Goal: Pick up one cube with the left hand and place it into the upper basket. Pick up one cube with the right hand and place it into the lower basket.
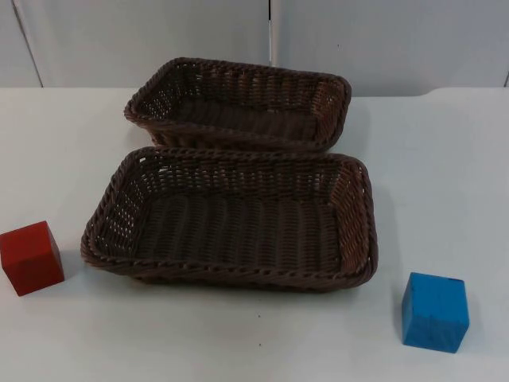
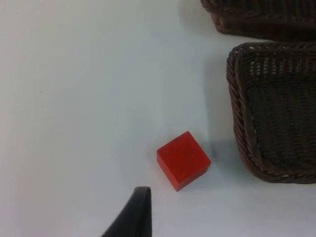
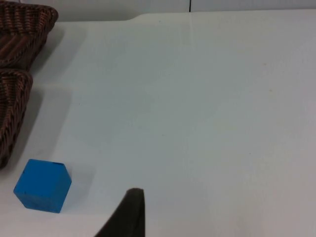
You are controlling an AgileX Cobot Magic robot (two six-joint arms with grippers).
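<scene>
So far nothing's grasped: red cube (image 1: 31, 257) sits left of the lower basket (image 1: 362, 239), blue cube (image 1: 434, 311) at its right, upper basket (image 1: 338, 99) behind. Left gripper (image 2: 133, 217) hangs near red, right gripper (image 3: 126, 215) near blue; can't tell finger spacing on either. Risk, I'd say: red lies rotated to the fingertip, so an unaligned close could catch corners and skid it into the wicker.

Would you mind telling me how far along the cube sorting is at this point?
Nothing is done yet: the upper basket and lower basket hold no cubes. Nothing is in hand either; the red cube sits on the table left of the lower basket, the blue cube to its right. In the wrist views a fingertip stands above the table near each cube. Both picks and both placements remain.
</scene>
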